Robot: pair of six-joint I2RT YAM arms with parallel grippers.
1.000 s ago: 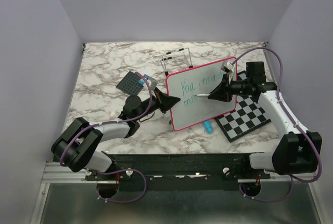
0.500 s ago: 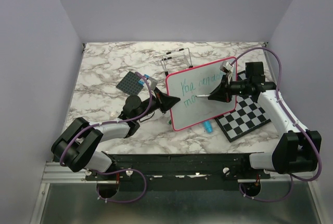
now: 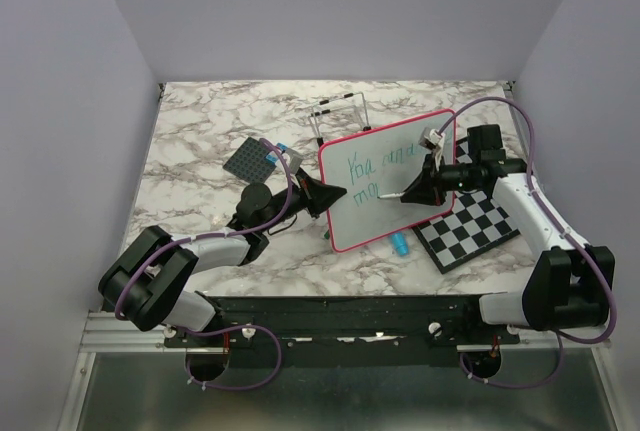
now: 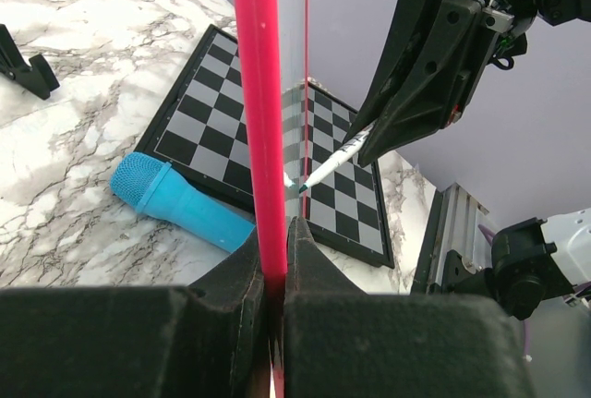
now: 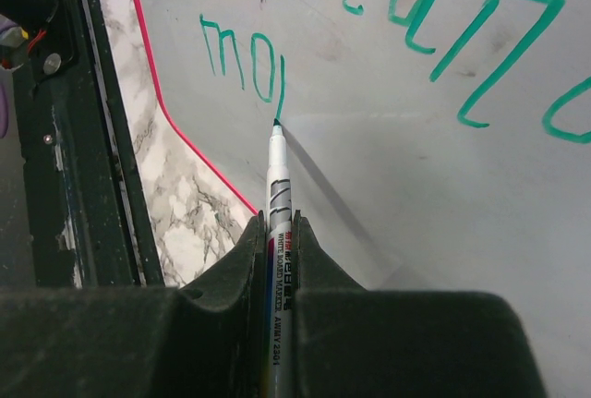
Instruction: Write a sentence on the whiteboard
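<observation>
Top view – left gripper (image 3: pixel 325 194): clenched on the left edge of the whiteboard (image 3: pixel 365 216), gripping the pink-red frame.
Top view – whiteboard: just right of the left gripper, between the two grippers, written face turned toward the right arm.
Top view – right gripper (image 3: pixel 412 192): clamped on a marker (image 3: pixel 391 196), poised over the board's middle.
Top view – sentence (image 3: pixel 388 163): two green-teal lines; upper line above the right gripper's fingertips, lower line just ahead of the marker tip.
Top view – checkered board (image 3: pixel 470 227): flat on the marble table (image 3: pixel 200 141), below the right gripper, partly tucked behind the whiteboard's lower right corner.
Top view – blue cylinder (image 3: pixel 399 243): on the table just below the whiteboard's lower edge, near the right gripper.
Top view – wire stand (image 3: pixel 337 111): beyond the left gripper, behind the board's top left corner.
Left wrist view – jaws: closed tight on the pink frame, seen edge-on, rising straight up from between them.
Left wrist view – marker: right of the frame, tip against the board face, right gripper behind it.
Right wrist view – jaws: pinched around the marker barrel, which points straight ahead.
Right wrist view – tip: touching the white surface at the foot of the last stroke of the lower line.
</observation>
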